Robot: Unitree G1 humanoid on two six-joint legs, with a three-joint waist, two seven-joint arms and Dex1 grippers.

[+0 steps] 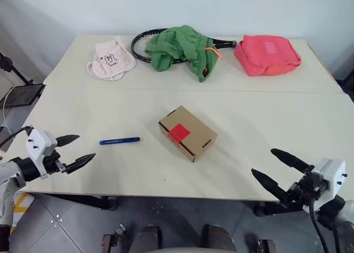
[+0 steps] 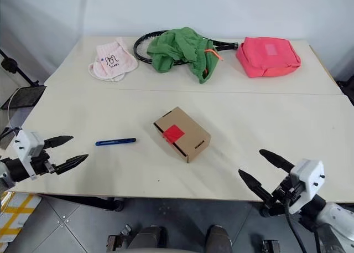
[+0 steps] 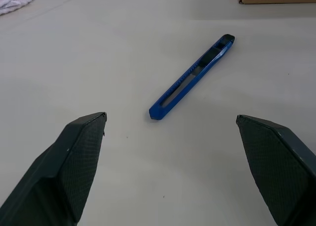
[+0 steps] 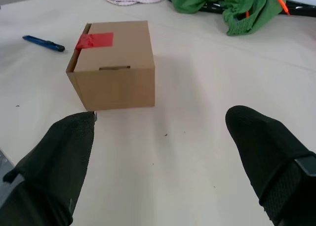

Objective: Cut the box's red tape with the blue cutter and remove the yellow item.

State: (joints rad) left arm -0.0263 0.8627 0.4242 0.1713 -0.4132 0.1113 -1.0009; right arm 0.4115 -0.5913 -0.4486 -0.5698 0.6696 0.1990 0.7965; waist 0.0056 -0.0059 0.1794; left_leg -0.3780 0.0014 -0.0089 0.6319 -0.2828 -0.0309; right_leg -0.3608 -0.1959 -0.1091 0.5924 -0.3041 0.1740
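Both grippers, left [image 1: 74, 151] and right [image 1: 272, 168], hang with jaws wide, empty; the flat cutter [image 1: 119, 140], at nine o'clock of the box [image 1: 187, 133], may skid.

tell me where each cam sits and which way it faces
Head stereo pair: looks forward and down over the table; left gripper and right gripper show, open.
Left wrist: looks along its fingers at the blue cutter.
Right wrist: looks along its fingers at the box with red tape.
Both wrist views share cutter and box.
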